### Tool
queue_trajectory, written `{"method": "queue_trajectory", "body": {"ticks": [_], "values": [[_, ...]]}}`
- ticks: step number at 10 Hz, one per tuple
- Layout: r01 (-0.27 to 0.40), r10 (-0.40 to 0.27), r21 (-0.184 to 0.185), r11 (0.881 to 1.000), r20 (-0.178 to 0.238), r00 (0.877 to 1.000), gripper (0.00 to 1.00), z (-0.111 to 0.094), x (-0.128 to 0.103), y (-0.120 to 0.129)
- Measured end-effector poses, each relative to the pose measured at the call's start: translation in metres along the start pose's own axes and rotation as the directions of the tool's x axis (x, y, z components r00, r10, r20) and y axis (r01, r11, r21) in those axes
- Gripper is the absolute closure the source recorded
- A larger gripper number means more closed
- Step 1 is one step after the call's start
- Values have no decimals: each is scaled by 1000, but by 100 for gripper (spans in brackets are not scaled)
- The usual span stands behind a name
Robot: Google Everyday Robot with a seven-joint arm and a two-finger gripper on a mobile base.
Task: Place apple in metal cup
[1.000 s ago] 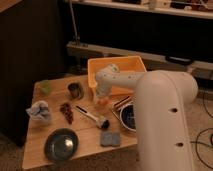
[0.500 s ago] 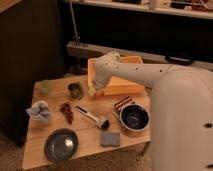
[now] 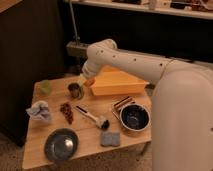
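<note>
The metal cup (image 3: 74, 90) is a short dark grey cylinder standing upright on the wooden table (image 3: 90, 131), left of centre near the back. My gripper (image 3: 86, 80) hangs from the white arm just above and to the right of the cup's rim. A small orange-yellow lump, the apple (image 3: 90, 82), shows at the gripper's tip, held between the fingers and partly hidden by them. The apple is above the table, beside the cup and not inside it.
A large orange-yellow bin (image 3: 120, 82) stands right of the gripper. A pale green cup (image 3: 46, 87) is left of the metal cup. On the table are a crumpled cloth (image 3: 40, 111), a reddish cluster (image 3: 66, 112), a brush (image 3: 92, 117), a grey sponge (image 3: 110, 139), a dark plate (image 3: 61, 144) and a blue-lined metal bowl (image 3: 134, 117).
The gripper has moved left from in front of the bin to just above and beside the metal cup. The view has not shifted or come closer.
</note>
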Motion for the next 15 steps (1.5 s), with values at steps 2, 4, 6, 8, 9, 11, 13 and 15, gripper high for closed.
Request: {"method": "queue_trajectory", "body": {"ticks": [2, 4, 6, 8, 9, 11, 13, 15], "values": [[41, -41, 10, 999, -21, 999, 43, 25, 34, -10], [71, -71, 20, 997, -34, 997, 43, 47, 53, -14], [95, -93, 39, 995, -45, 995, 43, 72, 68, -16], [87, -86, 39, 995, -42, 995, 43, 90, 70, -9], [83, -82, 40, 996, -36, 996, 43, 100, 68, -7], [79, -78, 40, 996, -25, 997, 43, 110, 67, -7], [76, -75, 39, 996, -16, 997, 43, 118, 67, -6], [75, -75, 40, 996, -3, 997, 43, 126, 65, -7]]}}
